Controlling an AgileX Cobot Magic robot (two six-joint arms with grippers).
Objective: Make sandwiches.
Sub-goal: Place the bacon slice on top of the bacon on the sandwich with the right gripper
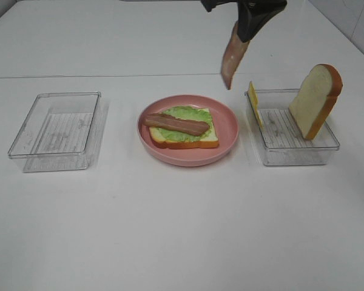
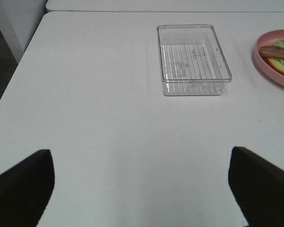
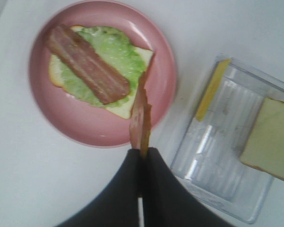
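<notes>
On the pink plate (image 1: pixel 227 130) lies a bread slice (image 1: pixel 209 143) with a green lettuce leaf (image 1: pixel 185 114) and one bacon strip (image 1: pixel 176 124) on top. My right gripper (image 1: pixel 246 27) is shut on a second bacon strip (image 1: pixel 232 57), hanging in the air above the plate's far right rim; it also shows in the right wrist view (image 3: pixel 140 120). A second bread slice (image 1: pixel 315 100) and a yellow cheese slice (image 1: pixel 255 103) lean upright in the right clear tray (image 1: pixel 294 154). My left gripper (image 2: pixel 142 189) is open over bare table, well away from the left tray (image 2: pixel 194 59).
An empty clear tray (image 1: pixel 54 130) stands at the left of the white table (image 1: pixel 170 230). The plate sits in the middle between the two trays. A table seam runs along the back.
</notes>
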